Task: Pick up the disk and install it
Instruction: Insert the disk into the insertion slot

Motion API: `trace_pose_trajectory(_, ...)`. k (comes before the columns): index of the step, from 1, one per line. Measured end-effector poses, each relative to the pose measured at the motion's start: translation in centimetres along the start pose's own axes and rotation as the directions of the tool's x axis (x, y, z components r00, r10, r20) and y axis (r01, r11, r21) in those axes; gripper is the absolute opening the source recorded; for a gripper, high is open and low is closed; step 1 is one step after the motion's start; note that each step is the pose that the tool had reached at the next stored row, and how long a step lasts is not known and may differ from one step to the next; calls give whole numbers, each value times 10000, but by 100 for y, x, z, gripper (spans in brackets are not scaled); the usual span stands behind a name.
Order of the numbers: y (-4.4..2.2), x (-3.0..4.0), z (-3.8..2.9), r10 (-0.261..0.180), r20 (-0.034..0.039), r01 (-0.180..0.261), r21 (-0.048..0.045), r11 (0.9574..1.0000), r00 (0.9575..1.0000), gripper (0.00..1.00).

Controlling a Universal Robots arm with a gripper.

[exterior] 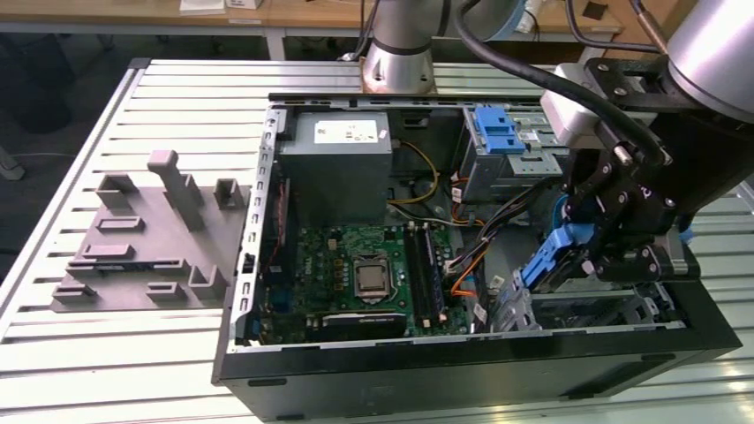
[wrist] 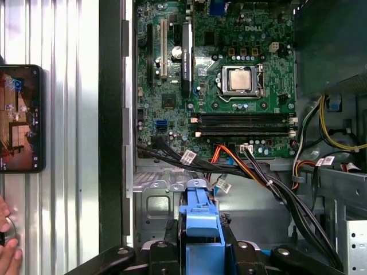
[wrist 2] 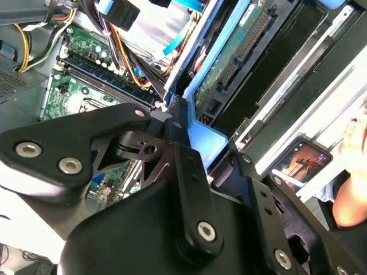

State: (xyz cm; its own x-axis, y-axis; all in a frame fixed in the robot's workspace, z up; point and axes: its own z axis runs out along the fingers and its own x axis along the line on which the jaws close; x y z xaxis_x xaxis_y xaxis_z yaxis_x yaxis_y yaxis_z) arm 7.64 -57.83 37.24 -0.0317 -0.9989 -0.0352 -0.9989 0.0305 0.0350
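The disk [exterior: 545, 265] hangs on edge in its blue carrier frame over the open computer case [exterior: 253, 265], at the exterior view's right. My black gripper [exterior: 592, 262] is shut on it. In the second wrist view the fingers [wrist 2: 179, 150] clamp the blue frame, and the disk [wrist 2: 230, 67] shows its green circuit side and connector. In the first wrist view the disk's blue carrier edge [wrist: 199, 209] sits between the gripper [wrist: 200, 252] fingers, above the case floor. Just below the disk is a metal drive bay [exterior: 595, 305].
Inside the case are a motherboard [exterior: 365, 274], a grey power supply box [exterior: 342, 150], a blue latch on a silver cage [exterior: 501, 132] and loose cable bundles [wrist: 269, 183]. A grey fixture [exterior: 154, 230] stands on the slatted table. A phone [wrist: 20, 117] and a hand [wrist: 6, 252] lie beside the case.
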Motion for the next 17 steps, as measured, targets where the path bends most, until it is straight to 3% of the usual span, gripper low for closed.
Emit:
trace_pose_trajectory(1,0,0,1,-1,2,1,0,10000,10000,38)
trace_pose_trajectory(2,0,0,0,-1,1,1,0,10000,10000,44)
trace_pose_trajectory(12,0,0,4,-1,2,1,0,10000,10000,44)
trace_pose_trajectory(14,0,0,4,-2,3,2,0,10000,10000,42)
trace_pose_trajectory(16,0,0,5,-1,2,1,0,10000,10000,30)
trace_pose_trajectory(17,0,0,5,-1,2,1,0,10000,10000,30)
